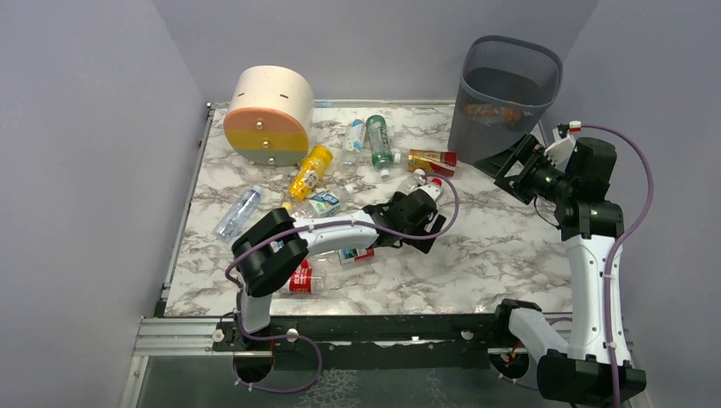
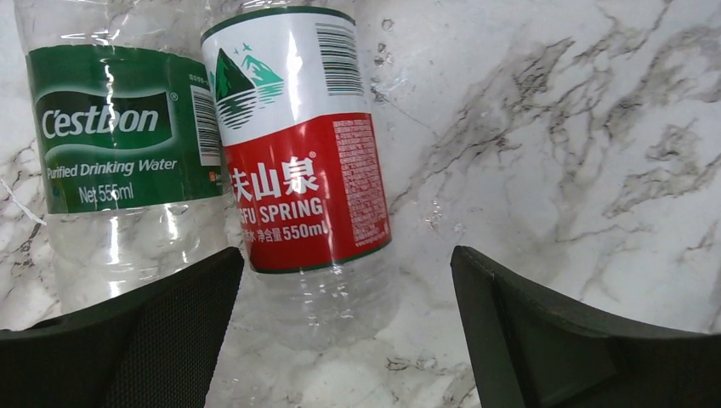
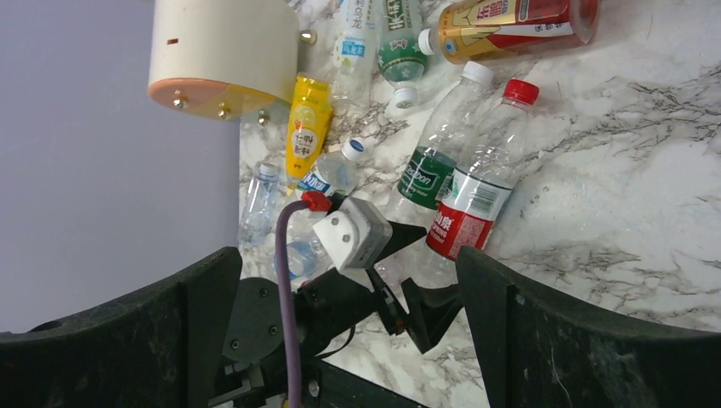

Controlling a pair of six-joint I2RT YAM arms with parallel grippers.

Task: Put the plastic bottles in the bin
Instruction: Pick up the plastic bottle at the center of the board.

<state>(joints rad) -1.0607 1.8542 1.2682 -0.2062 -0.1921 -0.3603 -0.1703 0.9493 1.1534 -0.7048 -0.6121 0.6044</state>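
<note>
Left wrist view: clear red-labelled bottle (image 2: 302, 170) lies beside green-labelled bottle (image 2: 110, 136); both arms' jaws stand apart.

Place: it looked like a robot test room.
Walls: plain grey walls (image 1: 85, 170) stood close on three sides, like a booth.
Table: a marble-look table (image 1: 510, 263) filled the booth.
Robots: a left arm (image 1: 272, 255) and a right arm (image 1: 587, 246) sat on a metal rail (image 1: 383, 327) at the near edge.
Wires: purple cables (image 1: 633, 195) ran along the arms.
</note>
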